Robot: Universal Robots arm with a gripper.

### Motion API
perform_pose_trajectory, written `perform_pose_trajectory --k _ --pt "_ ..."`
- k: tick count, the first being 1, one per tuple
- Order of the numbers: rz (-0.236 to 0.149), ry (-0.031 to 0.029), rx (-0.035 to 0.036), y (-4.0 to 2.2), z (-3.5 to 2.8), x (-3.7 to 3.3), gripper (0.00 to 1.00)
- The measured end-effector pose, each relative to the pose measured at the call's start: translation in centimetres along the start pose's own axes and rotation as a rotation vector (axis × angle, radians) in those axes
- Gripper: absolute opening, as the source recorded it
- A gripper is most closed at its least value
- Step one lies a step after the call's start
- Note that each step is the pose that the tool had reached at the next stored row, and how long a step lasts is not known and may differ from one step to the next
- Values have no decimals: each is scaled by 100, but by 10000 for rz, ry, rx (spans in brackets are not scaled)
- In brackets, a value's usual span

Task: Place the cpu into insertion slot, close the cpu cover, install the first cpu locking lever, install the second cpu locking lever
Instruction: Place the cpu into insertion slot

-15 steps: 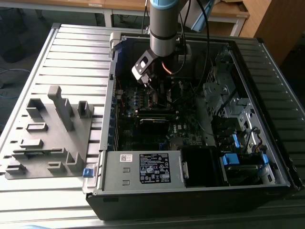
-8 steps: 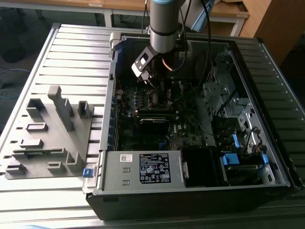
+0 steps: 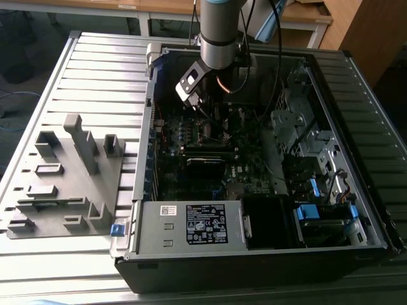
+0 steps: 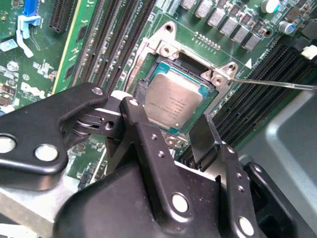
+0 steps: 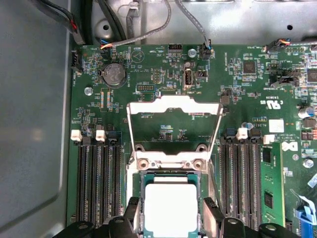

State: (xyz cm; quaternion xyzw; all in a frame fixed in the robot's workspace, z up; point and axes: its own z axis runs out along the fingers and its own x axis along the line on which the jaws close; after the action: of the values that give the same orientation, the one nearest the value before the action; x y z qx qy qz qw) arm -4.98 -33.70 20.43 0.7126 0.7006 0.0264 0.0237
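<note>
Grey slatted tabletop [image 3: 95, 70] carries the open computer case [image 3: 191, 273], with a grey parts fixture [image 3: 70, 171] beside it on the exterior view's left. Your arm reaches down into the far half of the case.

You can count the first step as done, by the look of it: the cpu [image 4: 176, 104] lies flat and square inside the insertion slot [image 4: 171, 62], metal top up. The other three steps are not yet done. The cpu cover [image 5: 173, 105] lies open, tilted up over the green board beyond the slot, hinged at the slot's edge, so nothing presses on the chip. A thin wire lever [image 4: 277, 83] stands out sideways from one corner of the slot, unlatched as far as you can judge.

Your pincer [image 5: 171, 204] is partly open and holds nothing. In both wrist views one black finger sits on each side of the slot, outside the cpu's edges with a gap to it. The chip therefore lies directly between the fingertips. Long black memory slots [image 5: 96, 183] flank the slot on both sides.
</note>
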Motion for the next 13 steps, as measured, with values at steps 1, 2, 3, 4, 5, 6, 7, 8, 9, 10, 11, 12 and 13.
perform_pose_trajectory --k 1,2,3,4,5,6,7,8,9,10,11,12,13 --pt "0 1 0 0 0 0 61" --pt "0 1 0 0 0 0 60" --pt "0 1 0 0 0 0 60" --pt "0 1 0 0 0 0 53" --pt "0 1 0 0 0 0 47" --pt "0 2 0 0 0 0 47" --pt "0 2 0 0 0 0 41" --pt "0 2 0 0 0 0 36" --pt "0 3 0 0 0 0 36" --pt "0 3 0 0 0 0 30" --pt "0 3 0 0 0 0 24" --pt "0 3 0 0 0 0 24" --pt "0 4 0 0 0 0 18"
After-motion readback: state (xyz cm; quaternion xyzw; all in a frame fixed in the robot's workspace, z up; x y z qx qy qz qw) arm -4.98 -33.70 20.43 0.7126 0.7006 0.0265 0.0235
